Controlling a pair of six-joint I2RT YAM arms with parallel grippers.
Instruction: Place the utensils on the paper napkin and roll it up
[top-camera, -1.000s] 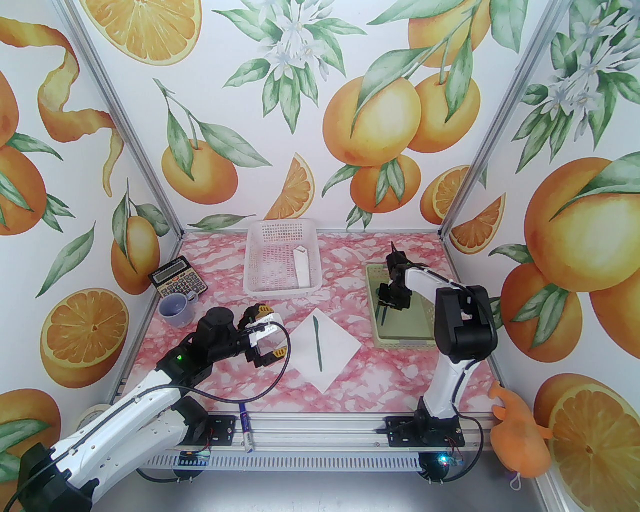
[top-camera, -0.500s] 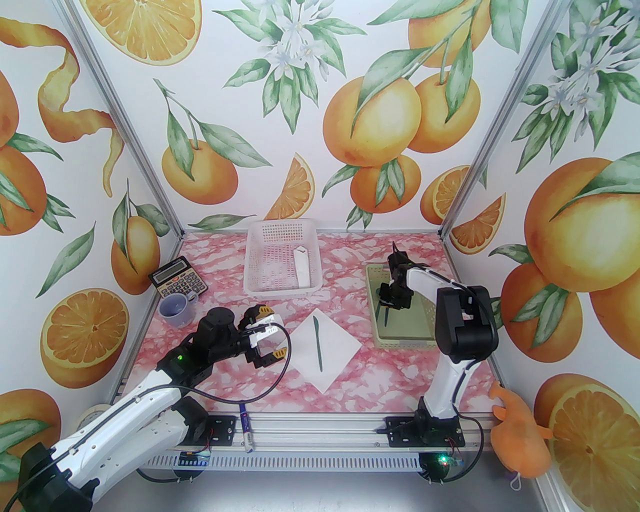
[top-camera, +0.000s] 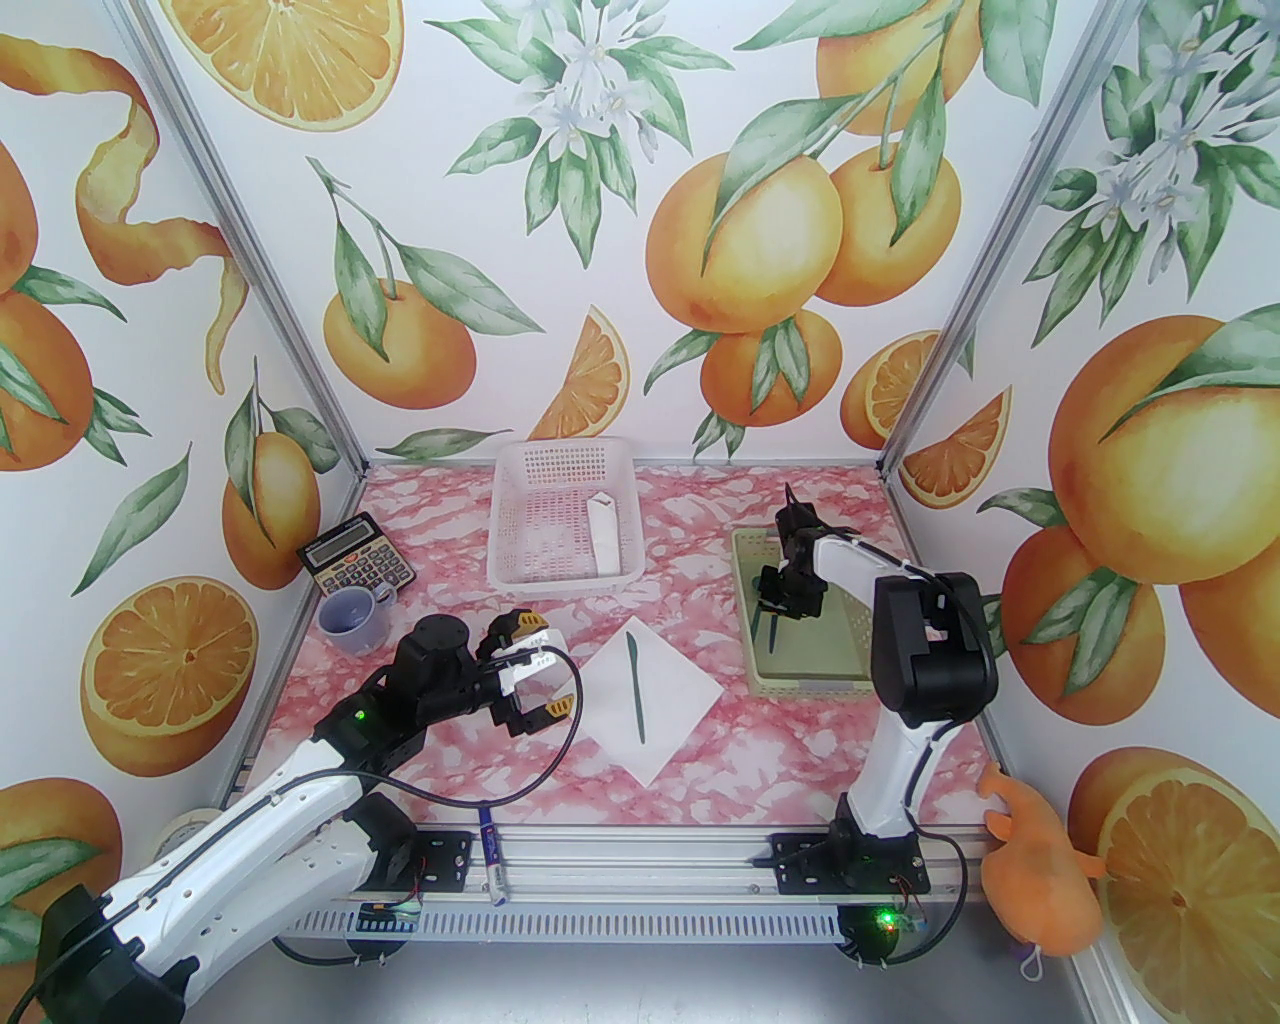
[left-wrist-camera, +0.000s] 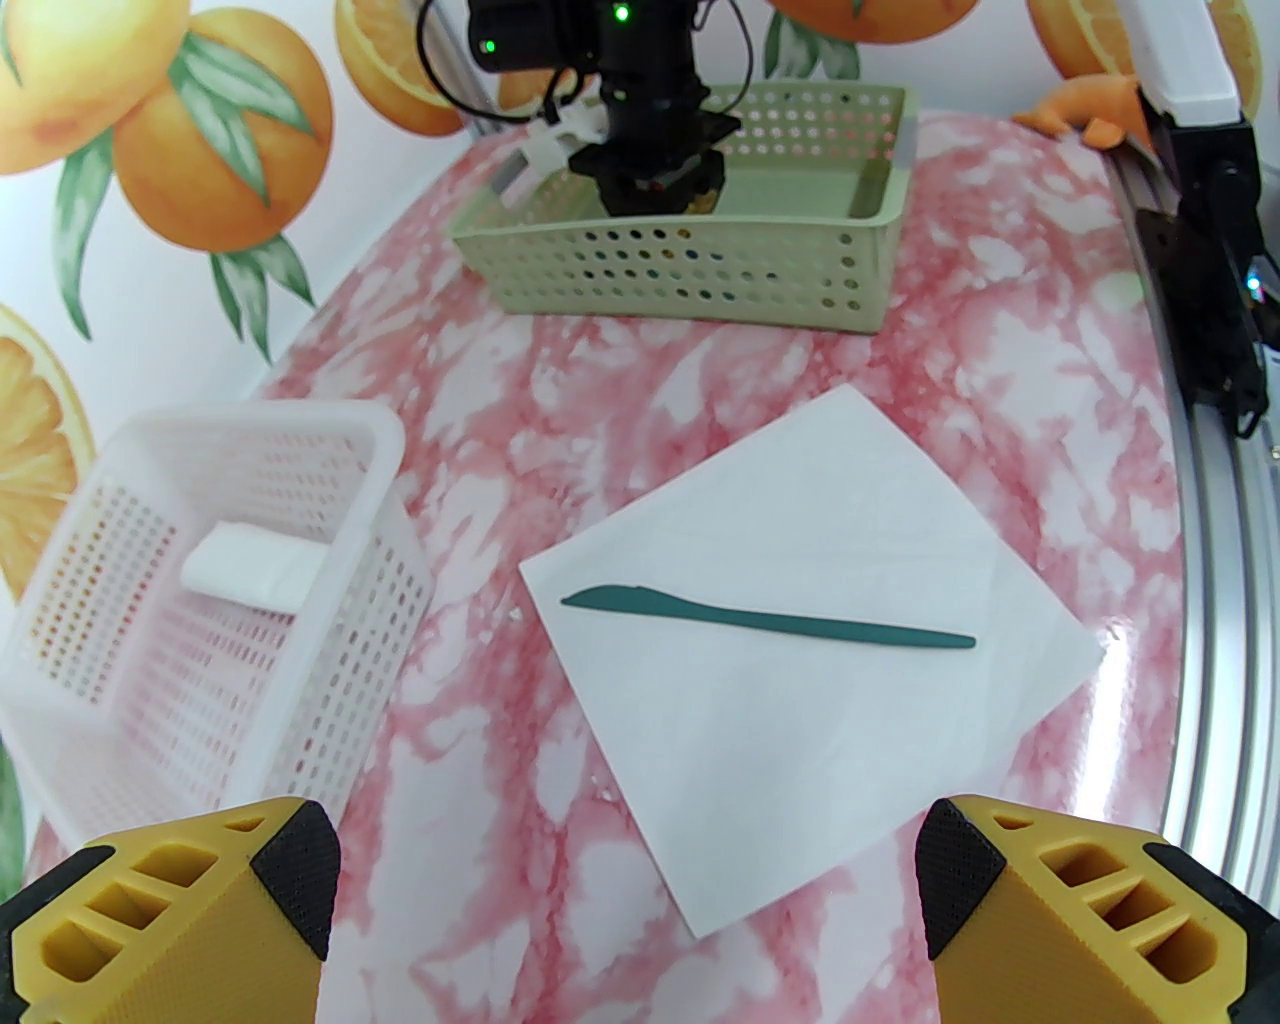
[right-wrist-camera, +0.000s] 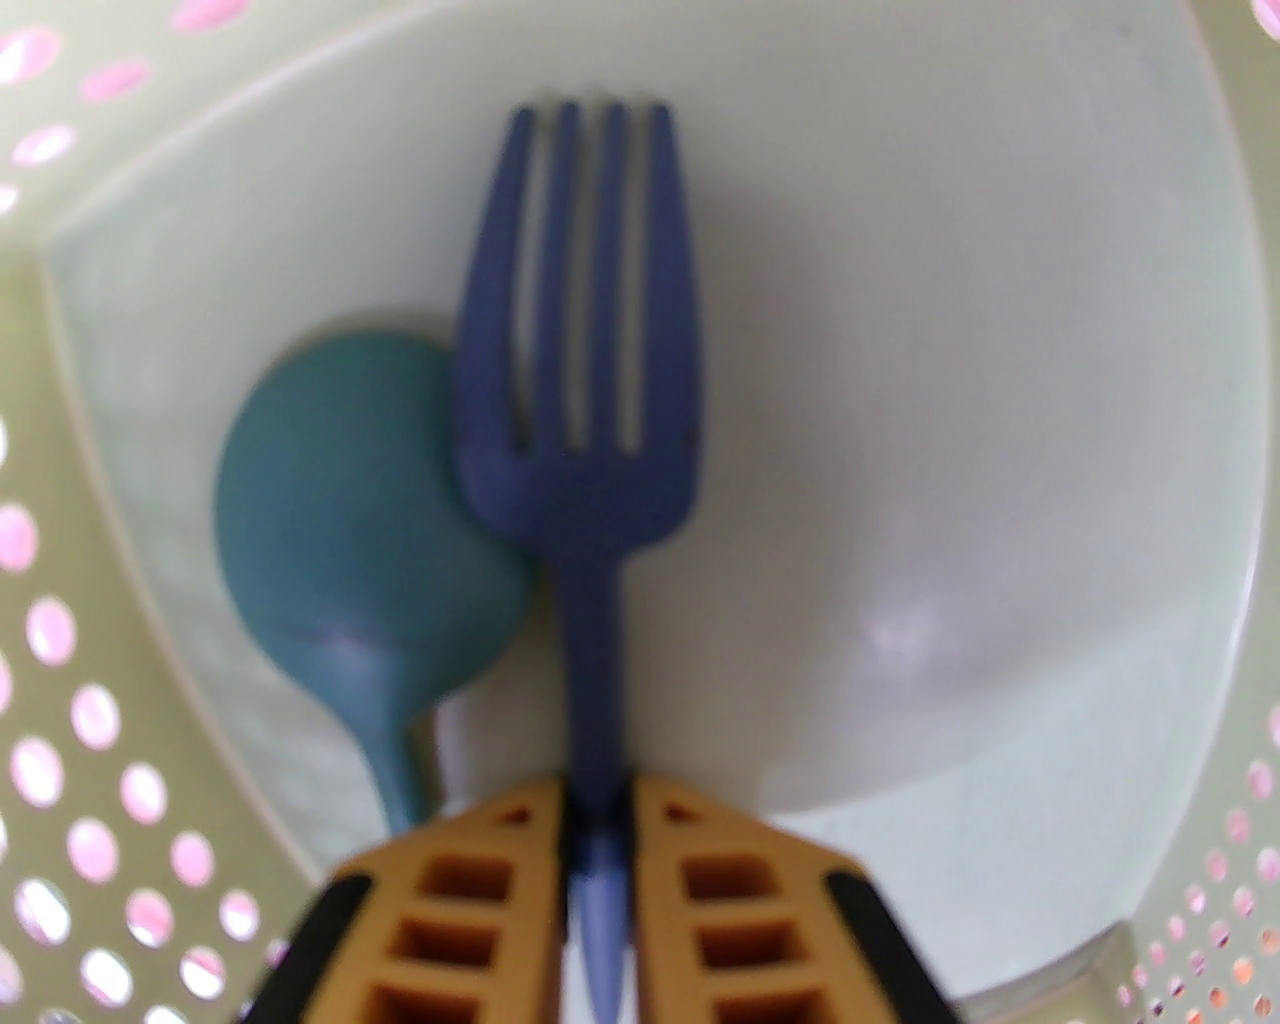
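Pinching the fork (right-wrist-camera: 580, 400) near the head end of its handle, which looks light, stiff and slick, the right claw (right-wrist-camera: 600, 815) holds it in the green basket (top-camera: 805, 686) at the napkin's (top-camera: 680, 692) 2 o'clock, spoon (right-wrist-camera: 350, 540) just beside at its 9 o'clock, while the left claw (left-wrist-camera: 630, 870) gapes wide.

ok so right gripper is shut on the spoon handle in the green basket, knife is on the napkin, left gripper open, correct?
Not the spoon: the right wrist view shows the right gripper shut on the fork handle, the spoon lying beside it in the green basket. Rest holds: knife on napkin, left gripper open.
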